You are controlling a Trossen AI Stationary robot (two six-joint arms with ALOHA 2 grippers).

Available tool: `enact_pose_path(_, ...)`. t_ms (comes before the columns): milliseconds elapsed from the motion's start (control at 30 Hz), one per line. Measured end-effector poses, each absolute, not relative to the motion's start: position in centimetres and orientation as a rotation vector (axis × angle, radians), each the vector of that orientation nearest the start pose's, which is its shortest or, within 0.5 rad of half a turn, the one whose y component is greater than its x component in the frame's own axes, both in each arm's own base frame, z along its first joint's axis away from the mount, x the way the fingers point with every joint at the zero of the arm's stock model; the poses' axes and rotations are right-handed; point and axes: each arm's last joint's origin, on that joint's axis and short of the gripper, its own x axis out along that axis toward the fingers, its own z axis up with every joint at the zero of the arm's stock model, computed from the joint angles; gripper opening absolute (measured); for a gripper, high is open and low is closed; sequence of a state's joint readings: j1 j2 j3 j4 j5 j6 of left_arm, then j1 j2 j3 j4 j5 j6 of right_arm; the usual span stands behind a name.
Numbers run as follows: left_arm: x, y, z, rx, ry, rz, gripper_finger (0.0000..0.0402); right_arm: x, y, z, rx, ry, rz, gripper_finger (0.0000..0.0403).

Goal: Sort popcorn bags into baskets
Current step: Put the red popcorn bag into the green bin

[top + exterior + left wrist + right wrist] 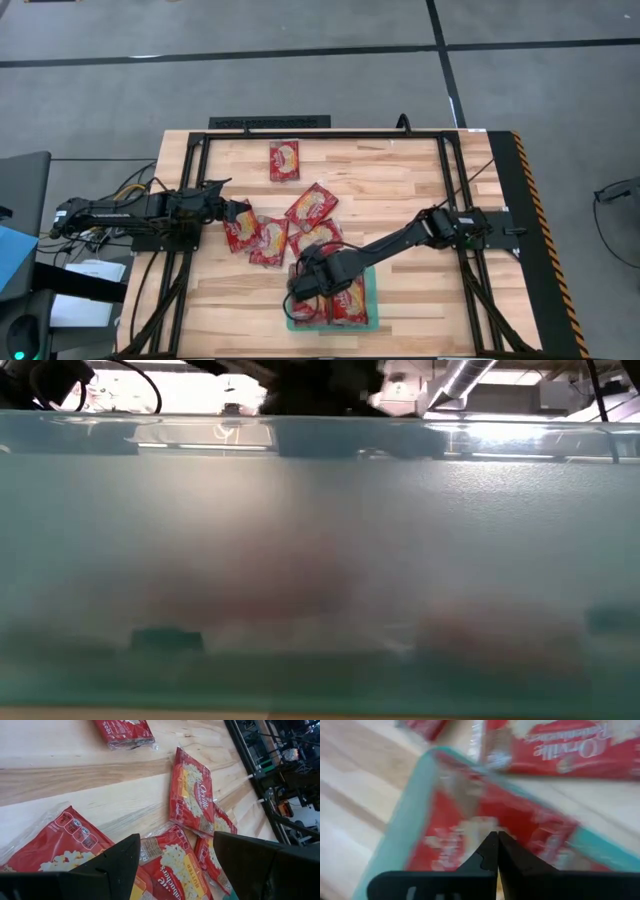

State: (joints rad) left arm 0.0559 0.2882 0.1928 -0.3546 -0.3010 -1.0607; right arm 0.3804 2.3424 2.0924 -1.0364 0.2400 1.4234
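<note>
Our right hand (298, 290) is over the teal basket (371, 292), which sits at the near edge of the counter (400, 180), close to the middle. In the right wrist view our two dark fingers (490, 851) are pressed tight together with nothing between them. They point down at a red popcorn bag (470, 827) lying inside the basket (405, 820). From above we can see another red bag (350, 303) in the basket, on its right side.

Our left hand (237, 212) is out over the left part of the counter, right at the left end of a loose pile of bags. In the left wrist view its fingers (120, 862) are spread wide apart and hold nothing. Two bags (256, 236) lie just under and beside it, partly on top of each other.

More bags sit near the middle of the counter. One bag (311, 205) lies tilted, and another (318, 238) is next to it, closer to the basket. One bag (284, 160) lies all alone near the far edge, well apart from the rest.

In the low view we see mostly the cloudy teal wall of the basket (320, 560), with blurry red shapes behind it.
</note>
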Motion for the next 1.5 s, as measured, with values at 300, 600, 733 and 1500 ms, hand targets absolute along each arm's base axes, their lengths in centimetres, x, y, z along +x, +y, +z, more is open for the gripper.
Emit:
enact_pose_path(300, 10.2, 1.4, 17.4, -0.978, 0.213, 0.549, 0.024, 45.0, 18.3, 20.3, 0.876, 1.033, -0.67, 0.0015)
enact_pose_path(600, 10.3, 1.4, 17.5, -0.994, 0.219, 0.521, 0.024, 45.3, 17.7, 22.5, 0.815, 1.003, -0.604, 0.0033)
enact_pose_path(733, 10.3, 1.2, 17.4, -0.998, 0.253, 0.474, 0.024, 46.9, 15.1, 25.7, 0.783, 0.91, -0.512, 0.0045)
enact_pose_path(1500, 9.0, 1.1, 20.3, -0.975, 0.652, 0.689, 0.024, 50.6, 2.9, 26.4, 0.741, 0.737, -0.554, 0.0229)
